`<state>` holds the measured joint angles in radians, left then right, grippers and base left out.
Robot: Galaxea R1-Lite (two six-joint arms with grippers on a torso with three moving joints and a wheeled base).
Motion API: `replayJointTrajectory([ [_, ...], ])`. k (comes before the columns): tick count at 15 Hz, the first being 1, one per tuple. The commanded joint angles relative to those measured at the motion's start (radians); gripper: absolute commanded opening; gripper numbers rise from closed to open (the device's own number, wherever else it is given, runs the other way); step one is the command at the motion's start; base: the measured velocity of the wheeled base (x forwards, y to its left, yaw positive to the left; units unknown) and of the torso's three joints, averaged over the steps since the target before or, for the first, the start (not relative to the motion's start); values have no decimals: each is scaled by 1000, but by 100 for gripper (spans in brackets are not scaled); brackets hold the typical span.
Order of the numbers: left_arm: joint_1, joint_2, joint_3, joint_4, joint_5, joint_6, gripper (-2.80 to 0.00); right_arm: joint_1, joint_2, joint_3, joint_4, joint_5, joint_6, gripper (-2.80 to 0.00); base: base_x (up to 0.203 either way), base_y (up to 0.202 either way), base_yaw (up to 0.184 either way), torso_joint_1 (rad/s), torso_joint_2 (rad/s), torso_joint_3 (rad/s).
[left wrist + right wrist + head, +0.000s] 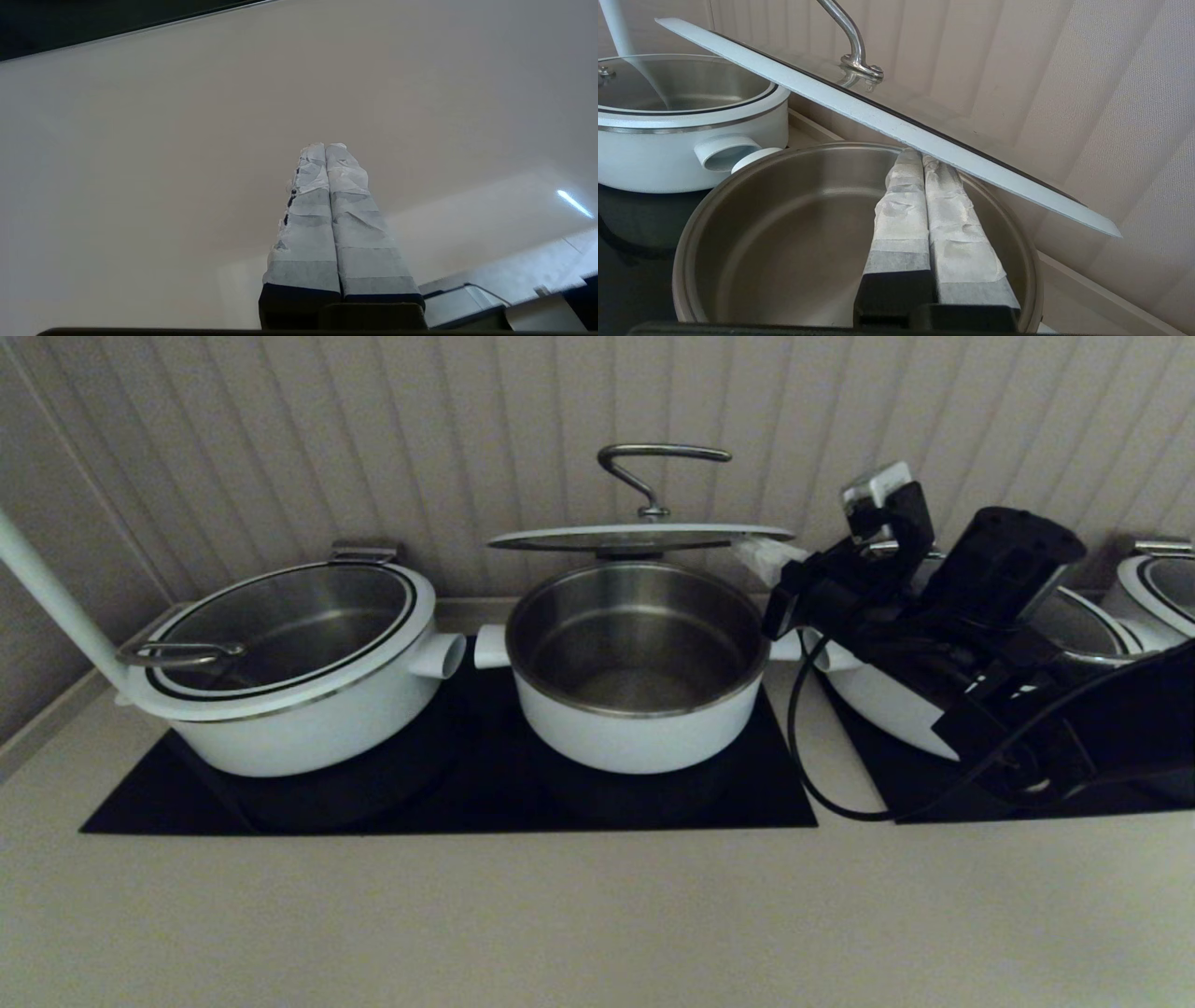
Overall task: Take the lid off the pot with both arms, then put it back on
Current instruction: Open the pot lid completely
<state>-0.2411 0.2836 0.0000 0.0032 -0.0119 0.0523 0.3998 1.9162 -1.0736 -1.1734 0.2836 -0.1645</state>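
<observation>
Pot point(638, 728): glossy white enamel-looking outside, brushed steel inside. Lid point(644, 538): glass, matt white rim, polished steel handle. Right pincer point(923, 161) and left pincer point(325, 148) fingers wrapped in wrinkled pale tape. Counter point(523, 915) smooth matt beige; hob point(448, 798) glossy black.

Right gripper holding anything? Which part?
Nothing clamped: the right gripper, shut, props the lid from under its rim above the pot.

Right claw point(923, 158) tips hidden under lid point(896, 126) rim; far-right pot point(1158, 583) cut off by edge.
</observation>
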Motion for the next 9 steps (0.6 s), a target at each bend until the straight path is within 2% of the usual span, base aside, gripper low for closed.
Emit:
replayJointTrajectory([
  [1,31,-4,0,0,1,0,-280,1,1,0,-8,2,-1,-280,0,0,0,0,0,0],
  [5,28,-3,0,0,1,-3,-280,1,0,0,-6,3,-1,-280,0,0,0,0,0,0],
  [9,-27,-4,0,0,1,-3,-280,1,-1,0,-8,3,-1,-280,0,0,0,0,0,0],
])
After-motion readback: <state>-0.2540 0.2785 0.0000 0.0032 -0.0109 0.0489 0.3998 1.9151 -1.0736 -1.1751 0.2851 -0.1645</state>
